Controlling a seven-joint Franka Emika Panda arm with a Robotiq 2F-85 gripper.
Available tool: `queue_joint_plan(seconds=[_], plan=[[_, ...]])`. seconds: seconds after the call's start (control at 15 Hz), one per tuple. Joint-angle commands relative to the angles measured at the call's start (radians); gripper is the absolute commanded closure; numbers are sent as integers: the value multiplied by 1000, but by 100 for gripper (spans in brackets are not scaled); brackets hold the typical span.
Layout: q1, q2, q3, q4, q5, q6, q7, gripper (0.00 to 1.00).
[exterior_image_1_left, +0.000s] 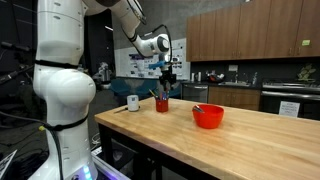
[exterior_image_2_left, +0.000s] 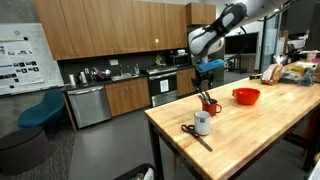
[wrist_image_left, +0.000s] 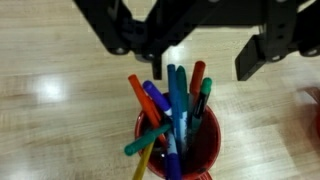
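Observation:
A red cup (wrist_image_left: 190, 150) full of coloured markers (wrist_image_left: 176, 100) stands on the wooden table, seen from straight above in the wrist view. My gripper (wrist_image_left: 203, 70) comes in from the top of that view and hangs just over the cup. Its two dark fingers (wrist_image_left: 250, 60) stand apart on either side of the marker tips, and I see no contact with any marker. In both exterior views the gripper (exterior_image_1_left: 168, 80) (exterior_image_2_left: 207, 80) points down right above the red cup (exterior_image_1_left: 162, 104) (exterior_image_2_left: 211, 107).
A red bowl (exterior_image_1_left: 208, 116) (exterior_image_2_left: 246, 96) sits on the table (exterior_image_1_left: 250, 140) beside the cup. A white mug (exterior_image_1_left: 133, 102) (exterior_image_2_left: 203, 123) and black scissors (exterior_image_2_left: 190, 128) lie near the table's end. Kitchen cabinets and counters stand behind.

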Motion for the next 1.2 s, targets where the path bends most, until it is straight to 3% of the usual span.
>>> queue_joint_plan(seconds=[0.0, 0.4, 0.6, 0.8, 0.87, 1.0, 1.13], plan=[[11, 31, -22, 51, 2, -44, 15, 56], [13, 13, -29, 74, 19, -90, 12, 99], [14, -3, -27, 82, 22, -115, 10, 100], [13, -10, -27, 86, 22, -138, 7, 100], [12, -10, -26, 87, 27, -145, 3, 74], [12, -10, -23, 89, 47, -158, -8, 68], [14, -10, -21, 90, 57, -164, -12, 56]])
